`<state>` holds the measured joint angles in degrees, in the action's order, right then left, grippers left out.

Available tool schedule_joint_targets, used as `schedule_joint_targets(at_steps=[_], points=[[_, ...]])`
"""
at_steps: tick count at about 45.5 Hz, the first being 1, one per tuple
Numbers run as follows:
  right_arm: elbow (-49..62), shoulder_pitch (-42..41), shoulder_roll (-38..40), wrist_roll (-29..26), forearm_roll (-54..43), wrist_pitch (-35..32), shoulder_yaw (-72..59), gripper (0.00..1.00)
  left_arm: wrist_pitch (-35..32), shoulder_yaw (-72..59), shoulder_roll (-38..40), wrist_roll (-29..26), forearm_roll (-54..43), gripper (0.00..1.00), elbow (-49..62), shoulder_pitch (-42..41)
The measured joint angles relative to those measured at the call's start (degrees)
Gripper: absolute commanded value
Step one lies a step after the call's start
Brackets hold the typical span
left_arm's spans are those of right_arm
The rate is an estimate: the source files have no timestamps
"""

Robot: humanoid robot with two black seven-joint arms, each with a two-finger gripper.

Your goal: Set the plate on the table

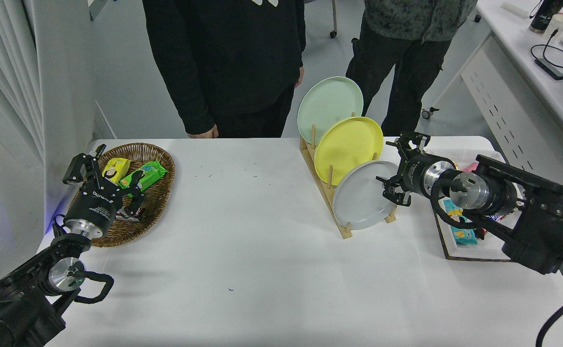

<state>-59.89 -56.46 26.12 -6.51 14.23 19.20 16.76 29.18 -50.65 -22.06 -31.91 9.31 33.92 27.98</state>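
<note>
In the wooden rack [332, 190], the plate [360, 202] stands tilted; the right gripper [399, 168], jaws spread and empty, flanks its right rim. A skewed closure could topple the grey plate [346, 147].

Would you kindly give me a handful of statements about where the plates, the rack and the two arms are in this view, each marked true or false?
1. The plate stands on edge in the wooden rack. True.
2. The grey plate sits in the rack's slot farthest from the robot. False: it is in the nearest slot, in front of the yellow plate and the pale green plate.
3. The right gripper is open at the grey plate's right rim. True.
4. The left gripper holds a snack above the table. False: it is open and empty, parked over the wicker basket.
5. The grey plate lies flat on the table. False: it is in the rack.
</note>
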Motion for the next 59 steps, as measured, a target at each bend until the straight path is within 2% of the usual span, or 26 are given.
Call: schedule_joint_targets(at_steps=[10,23,45,59], points=[[0.9,-0.3,-1.4,-0.4,-0.1,0.0,0.0,0.63,0.0,0.0,0.0,0.0,0.0,0.98,0.0,0.0],[1.3,-0.4,-1.9,-0.9,-0.1,0.0,0.0,0.50,0.0,0.0,0.0,0.0,0.0,0.98,0.0,0.0],[1.4,-0.7,-2.0,-1.9,0.3,0.2,0.3,0.41,0.0,0.0,0.0,0.0,0.0,0.98,0.0,0.0],[1.4,-1.1,-2.0,-2.6,0.6,0.4,0.4,0.31,0.0,0.0,0.0,0.0,0.0,0.98,0.0,0.0]])
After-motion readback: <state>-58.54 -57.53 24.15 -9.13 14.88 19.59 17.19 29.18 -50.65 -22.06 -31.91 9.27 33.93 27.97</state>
